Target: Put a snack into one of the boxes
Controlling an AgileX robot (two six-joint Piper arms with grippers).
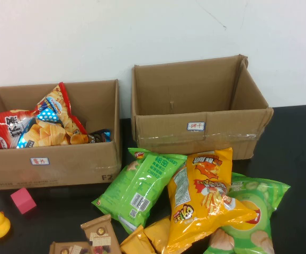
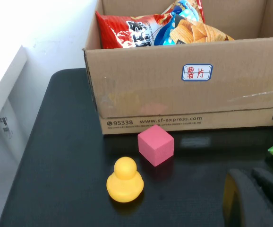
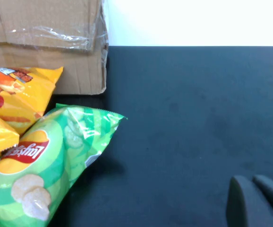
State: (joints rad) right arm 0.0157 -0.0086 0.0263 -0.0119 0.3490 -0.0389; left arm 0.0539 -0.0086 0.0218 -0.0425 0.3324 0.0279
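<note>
Two open cardboard boxes stand at the back of the black table. The left box (image 1: 63,161) holds several chip bags (image 1: 42,121); it also shows in the left wrist view (image 2: 174,94). The right box (image 1: 232,132) looks empty. In front lie a green bag (image 1: 140,188), a yellow bag (image 1: 206,198) and a green Lay's bag (image 1: 253,217), which also shows in the right wrist view (image 3: 42,161). My left gripper (image 2: 247,176) is shut and empty, low over the table near the left box. My right gripper (image 3: 251,180) is shut and empty over bare table to the right of the Lay's bag. Neither shows in the high view.
A pink cube (image 2: 155,144) and a yellow toy duck (image 2: 124,179) sit in front of the left box. Small yellow bags (image 1: 147,238) and brown packets (image 1: 97,235) lie at the front edge. A white wall runs behind the boxes.
</note>
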